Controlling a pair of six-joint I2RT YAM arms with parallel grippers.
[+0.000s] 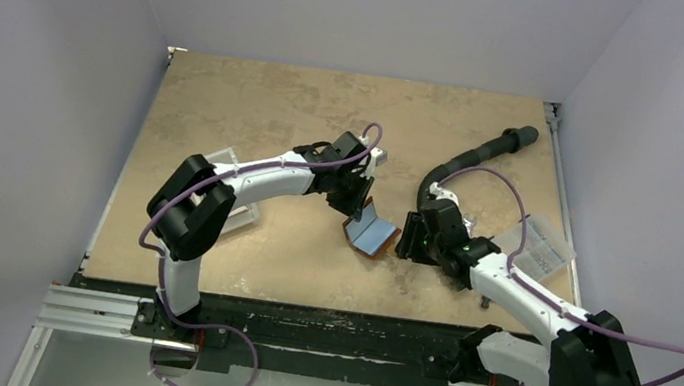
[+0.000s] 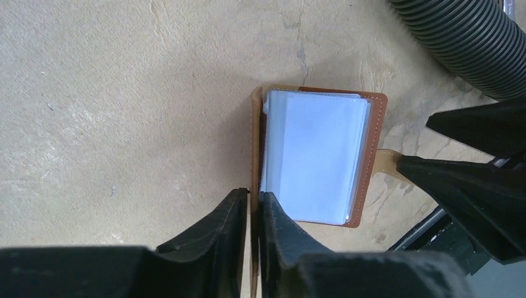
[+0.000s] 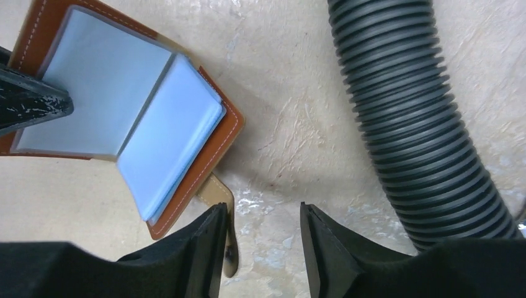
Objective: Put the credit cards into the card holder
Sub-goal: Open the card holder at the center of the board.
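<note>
Leftmost, a clear plastic box (image 1: pixel 223 156) lies partly hidden by the left arm. Next, the left gripper (image 2: pixel 253 198) is clenched on the upright cover of the small brown leather card holder (image 2: pixel 377 143). The holder stands open in an L at the middle of the beige mottled table (image 1: pixel 280 104), its pale bluish sleeves (image 2: pixel 313 155) showing. Just right of it, the right gripper (image 3: pixel 263 217) is released, fingers apart over bare table beside the holder's tan snap strap (image 3: pixel 222 197). A black ribbed hose (image 3: pixel 409 112) lies further right.

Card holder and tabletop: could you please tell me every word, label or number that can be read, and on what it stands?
No text can be read in any view.
The card holder bears no lettering.
The clear packet: any print is too small to read.
</note>
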